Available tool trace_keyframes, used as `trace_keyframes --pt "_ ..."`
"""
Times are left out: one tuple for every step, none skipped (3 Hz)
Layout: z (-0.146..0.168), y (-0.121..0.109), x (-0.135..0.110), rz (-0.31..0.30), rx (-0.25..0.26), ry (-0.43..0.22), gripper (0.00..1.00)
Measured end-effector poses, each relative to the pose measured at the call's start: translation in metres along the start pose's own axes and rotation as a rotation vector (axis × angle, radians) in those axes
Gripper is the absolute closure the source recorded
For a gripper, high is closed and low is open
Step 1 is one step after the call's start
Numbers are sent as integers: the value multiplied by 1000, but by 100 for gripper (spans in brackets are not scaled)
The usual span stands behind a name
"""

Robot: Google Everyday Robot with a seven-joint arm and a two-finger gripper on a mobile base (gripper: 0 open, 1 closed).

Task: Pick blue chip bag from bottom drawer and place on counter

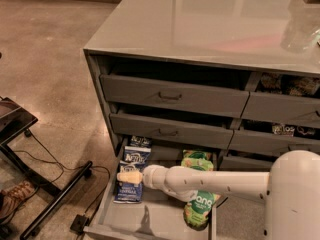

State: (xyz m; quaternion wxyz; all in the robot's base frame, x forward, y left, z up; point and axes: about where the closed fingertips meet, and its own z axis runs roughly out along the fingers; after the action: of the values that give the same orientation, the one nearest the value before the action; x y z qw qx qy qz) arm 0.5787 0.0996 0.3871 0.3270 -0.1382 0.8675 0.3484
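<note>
The blue chip bag lies flat in the left part of the open bottom drawer, its white banner logo facing up. My gripper is at the end of my white arm, which reaches in from the right, and sits right over the middle of the bag. A second dark blue bag lies behind it, partly under the drawer above. The grey glossy counter is the cabinet's top, above.
Two green "dang" bags lie in the right part of the drawer, partly under my arm. Grey drawers with dark handles are above. A black stand and cables are on the floor at left.
</note>
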Motion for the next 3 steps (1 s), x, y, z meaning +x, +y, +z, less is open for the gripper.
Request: trace_keyframes --pt "37 -35 18 43 77 0 0" --pt "68 -67 40 34 208 5 0" --pt "89 -94 53 2 342 -5 0"
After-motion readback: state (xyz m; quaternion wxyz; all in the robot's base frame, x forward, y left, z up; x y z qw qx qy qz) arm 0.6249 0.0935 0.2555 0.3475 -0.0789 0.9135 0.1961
